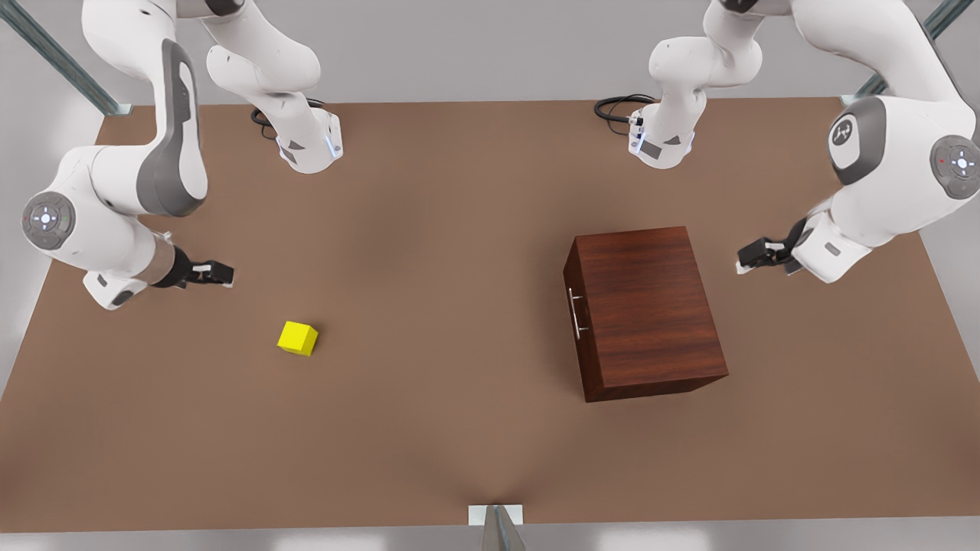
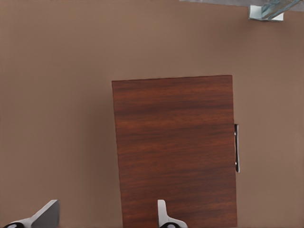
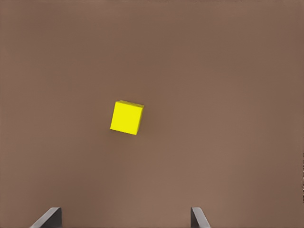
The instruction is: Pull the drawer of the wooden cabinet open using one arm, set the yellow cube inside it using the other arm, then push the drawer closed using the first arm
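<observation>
wooden cabinet (image 1: 647,310) under left gripper (image 1: 754,256), yellow cube (image 1: 298,338) under right gripper (image 1: 214,273), both jaws spread, empty.

Brown matte tabletop (image 1: 429,229) spans nearly the whole front view, evenly lit, soft shadows only. Pale grey floor or wall beyond its edges. Metal frame struts run diagonally at 11 o'clock (image 1: 53,53) and 1 o'clock (image 1: 911,46). Small light bracket (image 1: 495,514) with a strut at 6 o'clock. Black cables (image 1: 616,107) coil at 11 o'clock and 1 o'clock
</observation>
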### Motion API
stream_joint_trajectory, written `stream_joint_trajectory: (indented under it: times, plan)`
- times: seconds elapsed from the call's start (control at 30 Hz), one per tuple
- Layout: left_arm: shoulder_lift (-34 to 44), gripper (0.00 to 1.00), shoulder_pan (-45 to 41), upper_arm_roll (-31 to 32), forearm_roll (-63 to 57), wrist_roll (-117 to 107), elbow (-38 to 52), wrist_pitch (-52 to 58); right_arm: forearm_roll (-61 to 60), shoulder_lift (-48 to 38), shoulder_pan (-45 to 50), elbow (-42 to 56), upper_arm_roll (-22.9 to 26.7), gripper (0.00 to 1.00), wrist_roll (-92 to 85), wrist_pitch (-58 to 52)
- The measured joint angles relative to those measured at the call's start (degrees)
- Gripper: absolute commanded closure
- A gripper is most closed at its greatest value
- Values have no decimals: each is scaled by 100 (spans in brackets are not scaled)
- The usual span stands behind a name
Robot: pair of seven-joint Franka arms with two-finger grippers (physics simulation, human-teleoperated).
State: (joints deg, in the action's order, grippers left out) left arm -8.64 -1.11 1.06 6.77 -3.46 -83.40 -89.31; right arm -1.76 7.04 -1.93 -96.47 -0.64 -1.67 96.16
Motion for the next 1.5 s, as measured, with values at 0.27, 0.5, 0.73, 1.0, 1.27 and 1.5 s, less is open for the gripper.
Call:
stream_joint_trajectory:
  times: [0.27,0.5,0.73,1.0,1.27,1.5]
  plan:
    - [-836,0,-2410,278,-687,-323,371,-153,38,96,-239,197,80,0,1080,286]
    - [-2162,0,-3095,111,-837,-1699,767,-928,-13,282,-276,246,72,0,3231,1042]
    - [-2891,0,-3175,-3,-1512,-3292,772,-1823,3,482,-255,417,46,0,4768,1286]
    - [-2959,0,-3478,-1,-2472,-4594,638,-2106,18,533,-246,432,22,0,5951,1367]
    - [-2926,0,-3769,25,-2709,-5323,323,-1917,25,574,-237,433,14,0,6722,1388]
    - [-2758,0,-3837,-3,-2912,-5668,219,-1757,27,585,-229,433,11,0,7174,1393]
